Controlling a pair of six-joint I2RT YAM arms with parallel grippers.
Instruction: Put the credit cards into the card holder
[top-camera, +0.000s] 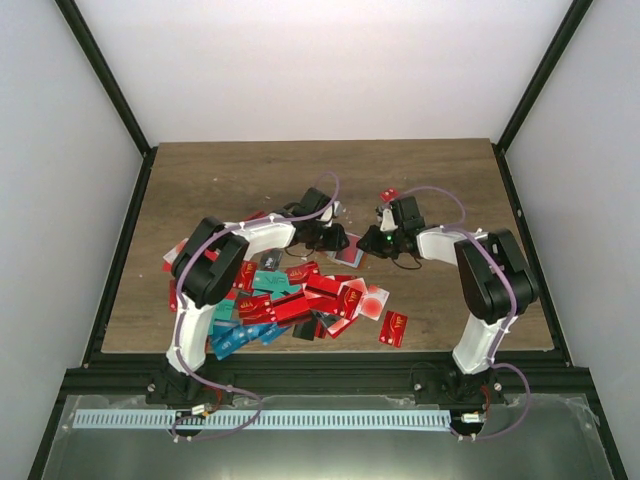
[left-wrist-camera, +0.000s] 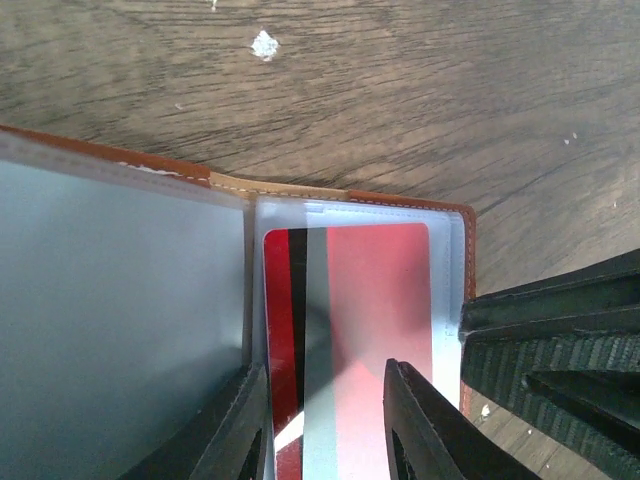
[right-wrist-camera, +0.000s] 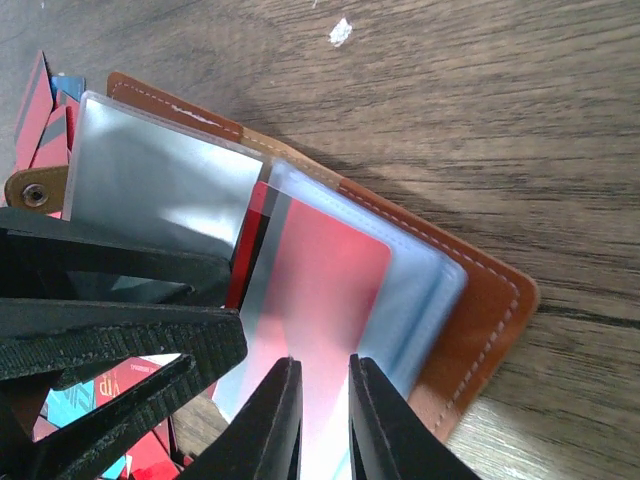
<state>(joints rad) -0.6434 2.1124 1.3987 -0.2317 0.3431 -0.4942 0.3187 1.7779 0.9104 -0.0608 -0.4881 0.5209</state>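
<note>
**While one arm steadies the holder, the other works a red card into a pocket**

Because the card holder (top-camera: 347, 252) must lie open for loading, it rests spread flat on the table (top-camera: 230, 180), beyond the heap of cards and between the two arms. Its brown cover is down and its clear pockets are up. One red card (left-wrist-camera: 370, 300) sits inside a clear pocket (right-wrist-camera: 420, 290), close to the stitched edge. Its near end is hidden by the fingers, so I cannot tell if it is fully in. The neighbouring pocket (left-wrist-camera: 120, 280) looks empty.

The right gripper (right-wrist-camera: 324, 362) is nearly closed and pinches the edge of the pocket with the card. I judge that this keeps the holder from sliding while the card goes in. The left gripper (left-wrist-camera: 322, 372) stands with its jaws part-way apart over the near end of the card. Whether they press the card or only straddle it, the pictures do not show. I judge that it guides the card along the pocket.

The other credit cards (top-camera: 290, 295) lie in a loose heap nearer the arm bases, mostly red, so most of the task remains.
</note>
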